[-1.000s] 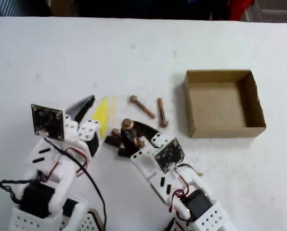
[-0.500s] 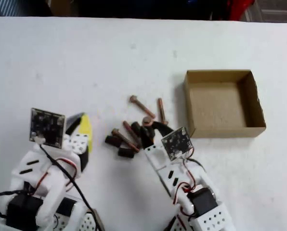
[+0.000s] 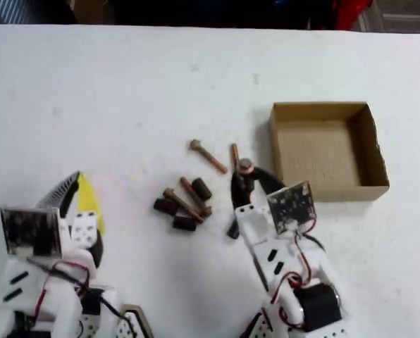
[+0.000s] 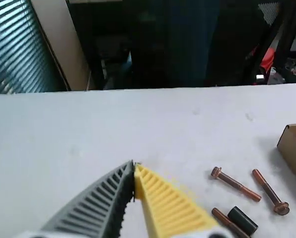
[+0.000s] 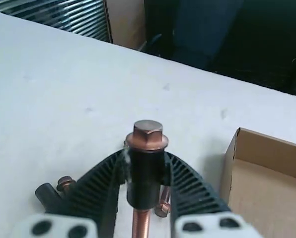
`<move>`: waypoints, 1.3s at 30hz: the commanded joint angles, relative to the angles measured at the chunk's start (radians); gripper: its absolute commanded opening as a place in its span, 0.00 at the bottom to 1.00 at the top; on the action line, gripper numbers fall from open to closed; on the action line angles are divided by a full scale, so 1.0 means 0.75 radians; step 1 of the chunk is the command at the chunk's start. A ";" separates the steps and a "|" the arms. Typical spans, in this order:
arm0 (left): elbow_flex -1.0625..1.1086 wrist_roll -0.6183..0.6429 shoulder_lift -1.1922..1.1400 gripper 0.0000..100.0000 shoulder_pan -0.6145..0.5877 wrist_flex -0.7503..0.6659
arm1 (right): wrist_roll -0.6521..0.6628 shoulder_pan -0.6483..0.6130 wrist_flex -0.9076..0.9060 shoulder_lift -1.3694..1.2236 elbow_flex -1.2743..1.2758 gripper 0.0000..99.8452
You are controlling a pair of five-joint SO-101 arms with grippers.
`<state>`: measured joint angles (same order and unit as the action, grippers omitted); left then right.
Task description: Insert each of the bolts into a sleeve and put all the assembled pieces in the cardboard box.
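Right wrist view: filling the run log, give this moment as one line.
right gripper shut on sleeved bolt | left gripper shut, empty | cardboard box empty | bolts, sleeves loose

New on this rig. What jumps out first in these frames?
The right gripper is shut on a sleeved bolt, held upright with its copper head on top, just left of the cardboard box. Farther left, a heap of loose bolts and sleeves lies on the white table. The left gripper, with one grey and one yellow finger pressed together, holds nothing at the near left.
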<state>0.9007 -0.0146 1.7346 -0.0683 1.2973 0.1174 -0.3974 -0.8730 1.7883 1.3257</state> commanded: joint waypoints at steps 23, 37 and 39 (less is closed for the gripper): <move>0.653 -0.027 0.120 0.02 -0.009 -0.166 | 0.031 0.359 -0.218 -0.862 -0.784 0.02; 0.959 -0.031 0.120 0.02 -0.009 -0.256 | 0.229 0.647 0.185 -1.482 -0.822 0.02; 0.968 -0.031 0.120 0.02 -0.009 -0.256 | 0.229 0.650 0.271 -1.584 -0.822 0.02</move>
<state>1.6295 -0.0330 1.8159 -0.0683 1.1331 0.2739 0.0783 -0.7733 0.6713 0.7702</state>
